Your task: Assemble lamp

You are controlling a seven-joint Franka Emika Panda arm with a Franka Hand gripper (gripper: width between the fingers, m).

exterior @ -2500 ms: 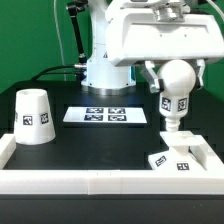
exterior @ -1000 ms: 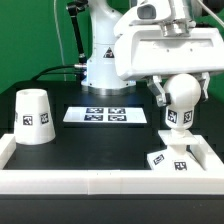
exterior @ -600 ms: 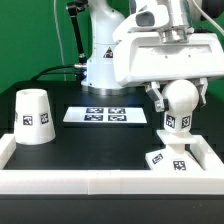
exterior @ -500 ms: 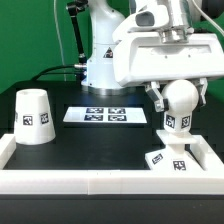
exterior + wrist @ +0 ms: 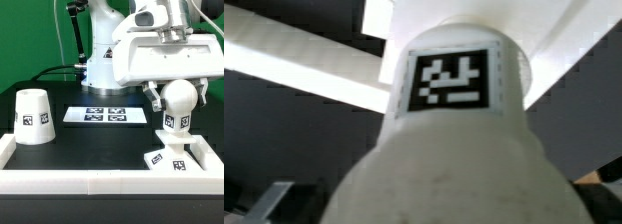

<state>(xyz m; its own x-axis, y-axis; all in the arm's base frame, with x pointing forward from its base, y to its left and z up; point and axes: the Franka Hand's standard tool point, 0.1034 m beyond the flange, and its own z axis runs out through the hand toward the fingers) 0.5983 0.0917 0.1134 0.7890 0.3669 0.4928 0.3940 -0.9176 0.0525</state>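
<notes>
My gripper (image 5: 177, 97) is shut on the round bulb (image 5: 178, 100) and holds it upright, stem down, above the flat square base (image 5: 176, 160) at the exterior view's right. The stem's tagged end reaches down close to the base; I cannot tell if they touch. The tapered shade (image 5: 34, 116) stands on the table at the exterior view's left, far from the gripper. In the wrist view the bulb (image 5: 452, 170) fills the picture, its stem tag facing the camera, and hides most of the fingers.
The marker board (image 5: 106, 115) lies flat in the middle of the black table. A white raised rim (image 5: 80, 181) runs along the table's front and right side around the base. The robot's own base (image 5: 105, 65) stands behind.
The gripper has lowered the bulb slightly over the base since the earliest frame. It has hardly moved in the last half second.
</notes>
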